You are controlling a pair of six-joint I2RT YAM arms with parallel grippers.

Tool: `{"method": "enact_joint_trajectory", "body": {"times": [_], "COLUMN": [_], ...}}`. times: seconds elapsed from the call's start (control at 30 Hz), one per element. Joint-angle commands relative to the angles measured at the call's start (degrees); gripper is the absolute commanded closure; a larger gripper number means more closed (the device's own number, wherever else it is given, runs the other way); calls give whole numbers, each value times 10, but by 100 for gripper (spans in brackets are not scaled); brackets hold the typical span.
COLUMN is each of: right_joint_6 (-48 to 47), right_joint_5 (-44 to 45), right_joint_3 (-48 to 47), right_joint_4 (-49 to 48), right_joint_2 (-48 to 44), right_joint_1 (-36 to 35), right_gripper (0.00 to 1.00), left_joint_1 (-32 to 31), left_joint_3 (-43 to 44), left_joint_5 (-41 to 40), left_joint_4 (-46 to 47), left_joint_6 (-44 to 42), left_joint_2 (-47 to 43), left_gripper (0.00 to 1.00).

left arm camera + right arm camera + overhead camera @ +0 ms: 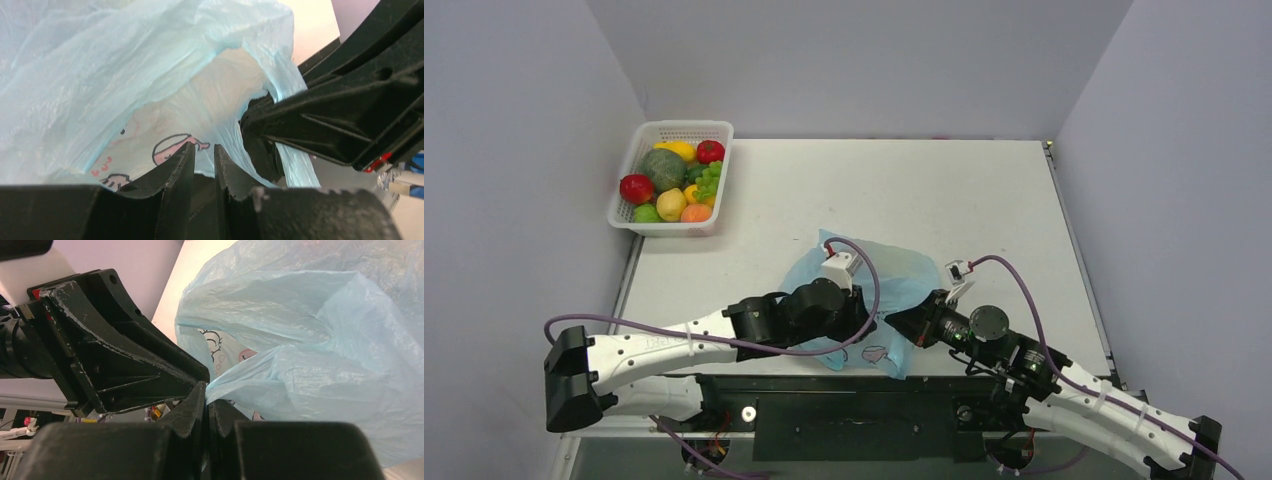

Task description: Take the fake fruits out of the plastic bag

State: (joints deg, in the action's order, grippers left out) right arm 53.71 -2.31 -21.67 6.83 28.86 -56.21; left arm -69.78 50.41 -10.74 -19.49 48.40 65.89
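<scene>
Bag: translucent light-blue plastic bag (904,275), six o'clock on the table.
Progress: opening stage; fruits unseen.
Right gripper (207,400): pinching film.
Left gripper (204,152): nearly closed.

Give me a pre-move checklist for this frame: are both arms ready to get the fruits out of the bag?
1. Hold of right gripper on the plastic bag: ok, fingers shut on a fold.
2. Hold of left gripper: cannot tell, fingers nearly together, no film seen between.
3. Sight of fake fruits in the bag: cannot tell, none shows.
4. Room between the grippers: not ok, tips almost meet.
5. Distance to basket: ok, far-left corner, apart from the bag.
</scene>
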Motion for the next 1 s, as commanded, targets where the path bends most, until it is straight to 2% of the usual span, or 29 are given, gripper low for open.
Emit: {"method": "enact_joint_trajectory", "body": {"times": [0.0, 0.17, 0.4, 0.67, 0.8, 0.9, 0.97], "right_joint_6": [-9, -5, 1, 4, 5, 3, 2], "right_joint_5": [9, 13, 14, 14, 17, 17, 17], "right_joint_3": [-27, -33, -34, -32, -32, -31, -32], "right_joint_4": [-1, 3, 3, 6, 6, 7, 11], "right_joint_2": [1, -2, -5, -13, -15, -16, -16], "right_joint_1": [4, 6, 5, 5, 6, 5, 6], "right_gripper": [100, 100, 100, 100, 100, 100, 100], "left_joint_1": [-5, -5, 1, 42, 53, 63, 69], "left_joint_3": [-12, -6, -7, -16, 9, 33, 48], "left_joint_5": [-71, -115, -129, -183, -205, -219, -234], "left_joint_4": [95, 116, 143, 171, 181, 179, 174], "left_joint_6": [-3, -10, -17, -11, -36, -46, -46], "left_joint_2": [20, 70, 107, 152, 182, 208, 222], "left_gripper": [82, 85, 88, 77, 75, 69, 61]}}
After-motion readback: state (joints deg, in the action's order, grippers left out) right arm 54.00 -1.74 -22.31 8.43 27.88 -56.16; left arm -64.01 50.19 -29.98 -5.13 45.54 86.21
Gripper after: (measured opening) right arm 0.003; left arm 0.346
